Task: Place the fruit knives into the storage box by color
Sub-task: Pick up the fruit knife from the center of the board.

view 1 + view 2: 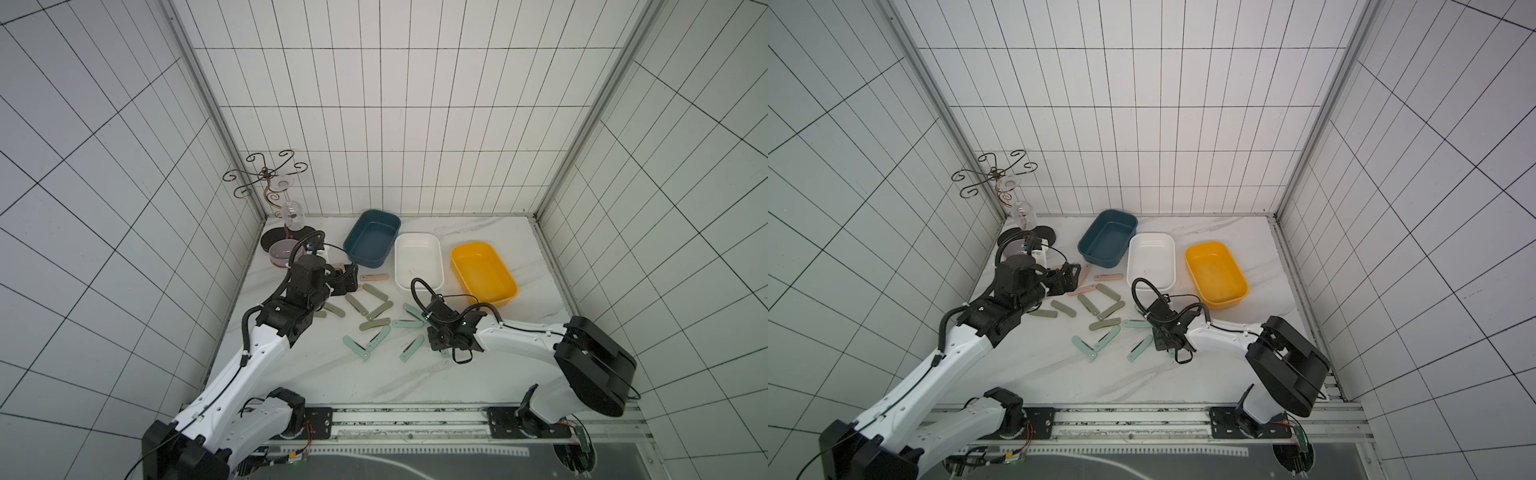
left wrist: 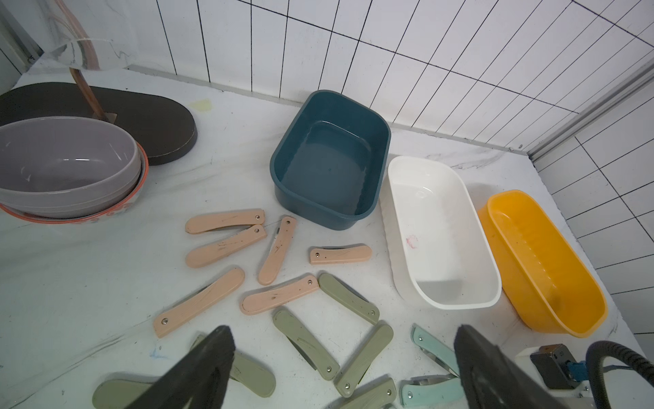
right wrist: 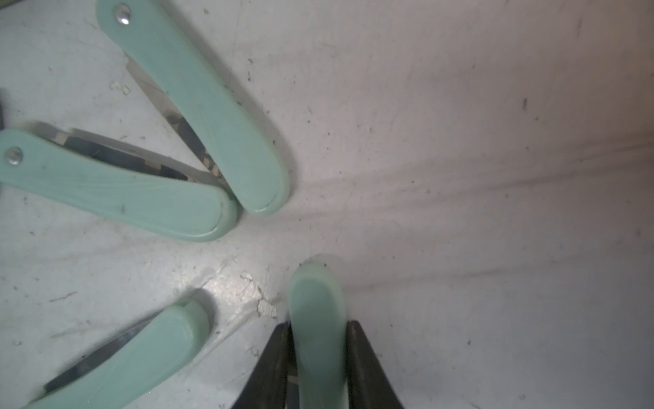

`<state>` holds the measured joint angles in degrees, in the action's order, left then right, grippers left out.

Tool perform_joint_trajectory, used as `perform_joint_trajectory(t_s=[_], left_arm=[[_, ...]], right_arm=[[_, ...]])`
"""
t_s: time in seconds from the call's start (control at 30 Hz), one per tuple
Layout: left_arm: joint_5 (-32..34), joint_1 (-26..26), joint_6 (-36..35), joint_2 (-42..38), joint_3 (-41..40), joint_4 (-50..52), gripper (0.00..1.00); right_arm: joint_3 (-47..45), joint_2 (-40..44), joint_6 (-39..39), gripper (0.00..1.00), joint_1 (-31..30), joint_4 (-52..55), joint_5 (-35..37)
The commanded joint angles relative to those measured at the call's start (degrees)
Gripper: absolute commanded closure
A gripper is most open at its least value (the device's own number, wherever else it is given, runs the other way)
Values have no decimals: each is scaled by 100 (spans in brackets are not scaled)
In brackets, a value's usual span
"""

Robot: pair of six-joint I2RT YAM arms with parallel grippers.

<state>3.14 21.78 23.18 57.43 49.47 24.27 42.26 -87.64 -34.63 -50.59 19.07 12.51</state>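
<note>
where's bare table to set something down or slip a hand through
Bare: the front strip of the table between the mint knives and the rail; the back strip behind the white box and yellow box. Crowded: the middle, strewn with olive knives, and the bowls corner.

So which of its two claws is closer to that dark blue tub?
Left. The left gripper hangs open just beside the dark blue tub's near corner, by the pink knives. The right gripper is farther off, low, shut on a mint knife.
</note>
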Motion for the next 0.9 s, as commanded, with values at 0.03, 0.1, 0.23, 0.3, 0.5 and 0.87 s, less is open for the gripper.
perform_joint_trajectory(t_s=[0.03,0.1,0.23,0.3,0.5,0.87], left_arm=[[-31,41,81,-34,-17,-107,3],[-49,37,98,-34,-8,-105,3],[-65,46,108,-23,17,-107,3],[-68,60,103,-17,34,-107,3],[-76,116,119,-3,97,-107,3],[-63,278,115,111,264,-106,3]], right_arm=[[186,53,-49,75,-29,261,55],[210,184,-56,76,-26,272,117],[279,449,-52,77,11,359,254],[326,599,-45,77,74,432,296],[517,1194,92,77,548,653,298],[1427,1635,839,76,2361,775,48]])
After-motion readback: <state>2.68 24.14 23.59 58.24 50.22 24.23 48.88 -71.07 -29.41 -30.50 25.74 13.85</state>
